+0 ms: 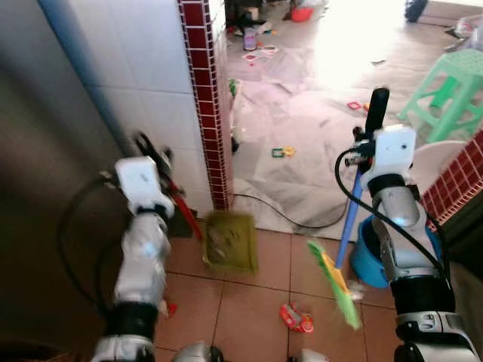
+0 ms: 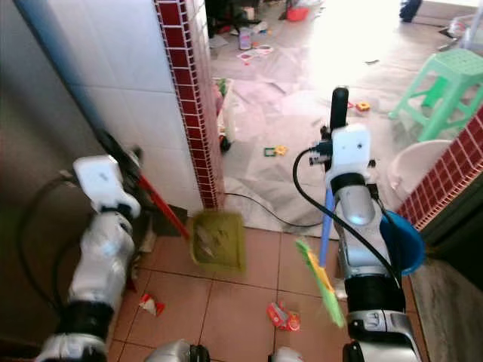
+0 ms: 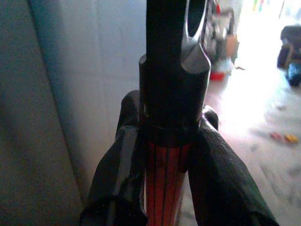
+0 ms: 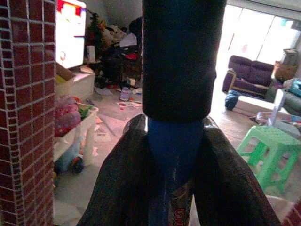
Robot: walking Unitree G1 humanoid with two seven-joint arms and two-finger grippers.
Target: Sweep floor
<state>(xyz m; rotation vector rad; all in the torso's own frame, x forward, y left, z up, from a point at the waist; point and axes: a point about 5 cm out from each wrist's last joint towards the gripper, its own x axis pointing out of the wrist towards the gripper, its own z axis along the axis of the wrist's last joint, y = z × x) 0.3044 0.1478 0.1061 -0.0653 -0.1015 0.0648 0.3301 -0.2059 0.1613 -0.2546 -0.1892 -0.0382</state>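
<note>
Indoors, a humanoid robot stands on terracotta floor tiles [image 1: 249,309] beside a white wall edged with a dark red tiled pillar [image 1: 205,98], which serves as the landmark for everything below. Just at the foot of the pillar, on its near side, a green dustpan [image 1: 230,241] is moving with its tray tilted off the tiles, mouth towards the robot's right, apparently held to receive debris. Its red handle [image 1: 183,210] slopes up and away from the pillar to the left gripper [image 3: 164,155], whose two black fingers are closed tightly around it just below the black grip. To the pillar's right, the right gripper [image 4: 174,160] is likewise clamped on the blue shaft of a broom [image 1: 349,219], just under its black top cap, holding the shaft nearly upright. The broom's green head [image 1: 336,283] hangs blurred just above the tiles, further from the pillar than the dustpan, which suggests a stroke towards the pan. A red and orange wrapper [image 1: 297,318] lies on the tiles nearer the robot than the pan, and a smaller scrap [image 2: 150,305] lies by the left arm; both look like the sweeping targets. Beyond the pillar, a pale floor is scattered with toys, and a green stool [image 1: 451,90] and blue tub [image 1: 371,253] stand well to its right.
</note>
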